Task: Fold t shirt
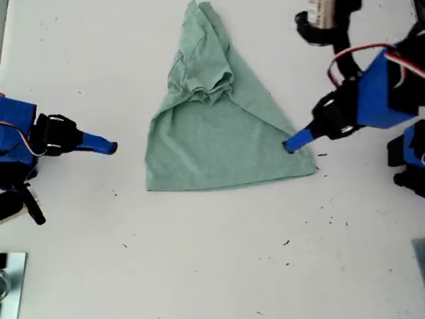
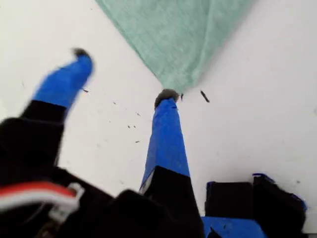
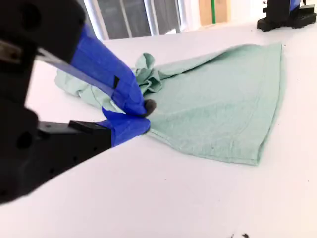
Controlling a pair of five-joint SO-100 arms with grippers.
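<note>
— How many shirts are out there?
— One t shirt (image 1: 222, 143), lying on one white table (image 1: 199, 266).
— And arms?
— Two. The first gripper (image 1: 291, 145) is at the exterior view's right, the second gripper (image 1: 109, 147) at the exterior view's left, so two grippers, each with two blue fingers.
— Anything else to count?
— A scatter of small dark specks on the table, too many and too tiny to number
</note>
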